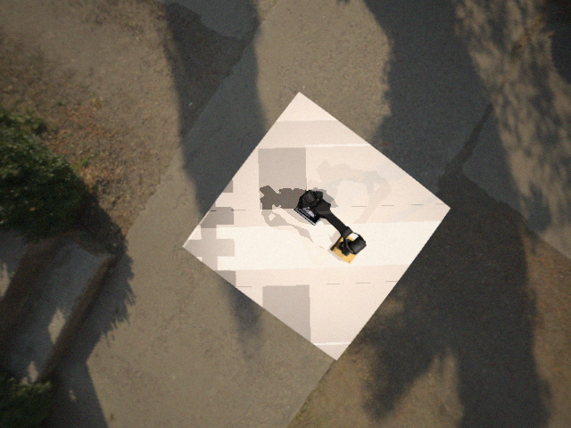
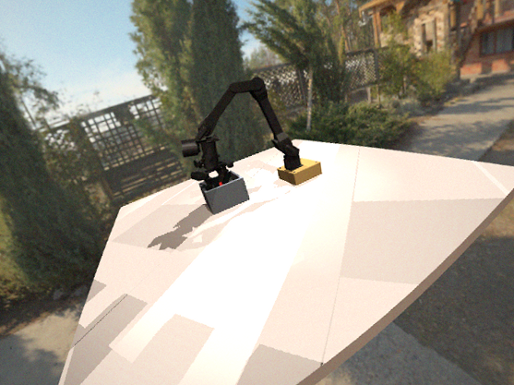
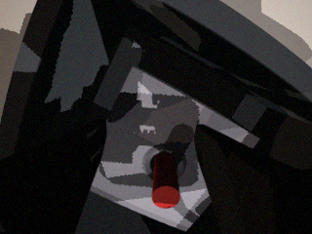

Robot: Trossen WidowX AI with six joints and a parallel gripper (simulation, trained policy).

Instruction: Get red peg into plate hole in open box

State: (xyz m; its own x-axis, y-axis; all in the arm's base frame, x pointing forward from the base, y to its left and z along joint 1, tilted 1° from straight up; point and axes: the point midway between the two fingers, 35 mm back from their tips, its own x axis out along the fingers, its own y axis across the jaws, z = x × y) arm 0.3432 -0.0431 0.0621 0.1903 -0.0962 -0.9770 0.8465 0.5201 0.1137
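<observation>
tall evergreens [image 2: 214, 46] and lattice fencing [image 2: 125, 147] stand beneath blue sky [image 2: 70, 29].

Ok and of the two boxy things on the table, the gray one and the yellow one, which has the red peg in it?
The gray box: it is open-topped, with the red peg inside.
</observation>
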